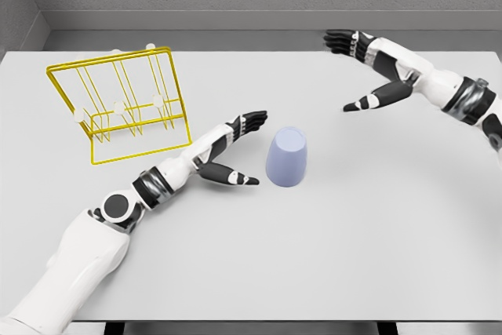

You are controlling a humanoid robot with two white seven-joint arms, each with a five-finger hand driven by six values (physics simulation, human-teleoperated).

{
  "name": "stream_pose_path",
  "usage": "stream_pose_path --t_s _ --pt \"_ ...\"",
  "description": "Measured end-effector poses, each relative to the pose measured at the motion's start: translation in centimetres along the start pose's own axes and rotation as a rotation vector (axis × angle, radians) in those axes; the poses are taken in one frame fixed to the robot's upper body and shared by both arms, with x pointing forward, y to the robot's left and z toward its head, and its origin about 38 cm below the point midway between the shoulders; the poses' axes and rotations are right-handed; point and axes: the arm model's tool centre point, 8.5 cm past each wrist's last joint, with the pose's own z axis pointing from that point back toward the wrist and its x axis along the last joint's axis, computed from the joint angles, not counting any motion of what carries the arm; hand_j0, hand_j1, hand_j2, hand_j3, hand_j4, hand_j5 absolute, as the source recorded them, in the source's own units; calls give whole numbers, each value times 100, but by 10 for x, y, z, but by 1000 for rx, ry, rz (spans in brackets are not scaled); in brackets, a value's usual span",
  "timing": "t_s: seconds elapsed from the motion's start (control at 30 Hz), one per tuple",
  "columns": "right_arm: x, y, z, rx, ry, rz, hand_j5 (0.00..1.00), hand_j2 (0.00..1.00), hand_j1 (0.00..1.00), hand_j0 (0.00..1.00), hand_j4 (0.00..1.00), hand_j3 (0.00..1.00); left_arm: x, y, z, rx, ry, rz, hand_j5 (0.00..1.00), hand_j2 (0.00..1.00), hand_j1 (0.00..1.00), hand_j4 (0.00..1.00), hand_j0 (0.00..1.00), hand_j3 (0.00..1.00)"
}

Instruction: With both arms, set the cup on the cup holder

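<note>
While the cup (288,158) sits upside down near the table (353,256) centre, untouched, we've got our left hand (234,151) just beside it on its left, fingers spread w/ thumb low & apart, holding nothing. Our right hand (367,68) is well apart from the cup, up toward the far right, also splayed wide & empty. The cup holder (121,103), a yellow wire rack w/ white-tipped pegs, stands at the far left, tilted back.

Step in hand, as we judge it: close the left hand round the cup. To do it well we should slide the palm in till it touches the wall, thumb on the near side, fingers on the far side, approx mid-height, since the cup tapers & a low grip could squeeze it out. Go slow; a nudge could tip or skid it. Since the rim faces down, it probably suits dropping over a peg w/o flipping. The right hand likely needn't come in to steady things.
</note>
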Motion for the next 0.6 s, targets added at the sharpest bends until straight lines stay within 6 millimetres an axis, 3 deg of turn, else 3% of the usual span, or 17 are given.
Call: stream_pose_path --t_s 0.13,0.3,0.4,0.5,0.6 --pt "-5 -8 21 -12 53 15 100 100 100 100 100 100 3 -5 -5 -19 -19 3 100 100 100 100 100 100" --pt "-16 1 28 68 128 84 100 100 100 100 100 100 8 -7 -16 -28 -47 -3 100 100 100 100 100 100" --pt "-15 -5 27 177 234 308 100 100 100 100 100 100 5 -7 -18 -25 -40 0 100 100 100 100 100 100" --pt "0 -33 22 138 304 591 100 100 100 100 100 100 2 -10 -18 -27 -34 7 100 100 100 100 100 100" --pt "-1 -39 25 130 343 717 100 100 100 100 100 100 2 -14 -22 -32 -37 13 100 100 100 100 100 100"
